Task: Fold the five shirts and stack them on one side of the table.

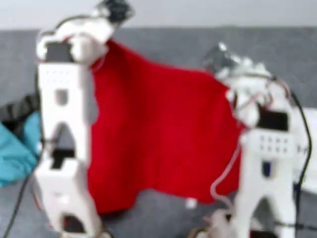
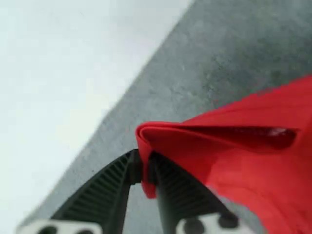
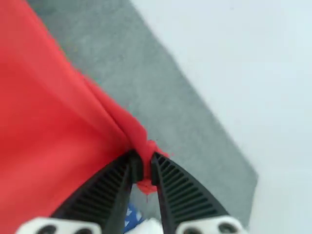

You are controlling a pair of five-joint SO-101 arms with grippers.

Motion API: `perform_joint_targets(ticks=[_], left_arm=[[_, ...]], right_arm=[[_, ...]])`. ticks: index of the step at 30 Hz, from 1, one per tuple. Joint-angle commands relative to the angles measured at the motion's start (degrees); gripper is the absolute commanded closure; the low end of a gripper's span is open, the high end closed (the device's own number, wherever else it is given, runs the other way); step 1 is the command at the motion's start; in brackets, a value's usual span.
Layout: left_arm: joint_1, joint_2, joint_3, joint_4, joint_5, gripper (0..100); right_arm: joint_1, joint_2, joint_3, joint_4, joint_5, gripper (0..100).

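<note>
Between left gripper and right gripper, a red shirt hangs spread over the table.
Each clamps an upper corner; a teal garment lies beside one arm.

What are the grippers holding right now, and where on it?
Both hold the red shirt: left gripper and right gripper each pinch its bunched upper edge.

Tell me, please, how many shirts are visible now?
2 for certain: the red shirt hangs between both arms' jaws; a teal one lies bunched at the high view's left edge. Dark cloth behind it may be a third; more may be hidden.
</note>
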Motion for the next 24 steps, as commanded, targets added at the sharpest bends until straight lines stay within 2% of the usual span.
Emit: perform_joint_targets(ticks=[1, 11, 21, 24], left_arm=[[-0.09, 1.32, -0.40, -8.53, -0.70, 98], [0.44, 5.36, -0.40, -27.08, -0.70, 98], [0.97, 6.42, -0.48, -38.33, -0.62, 98], [1.49, 6.51, -0.13, -39.47, -0.62, 98]], right_arm=[[-0.22, 4.26, -0.35, -8.66, 2.81, 98.7], [-0.57, 17.71, -1.05, -34.33, 4.48, 98.7], [0.22, 28.62, -16.18, -35.82, 4.48, 98.7], [0.48, 32.84, -21.27, -35.47, 4.48, 98.7]])
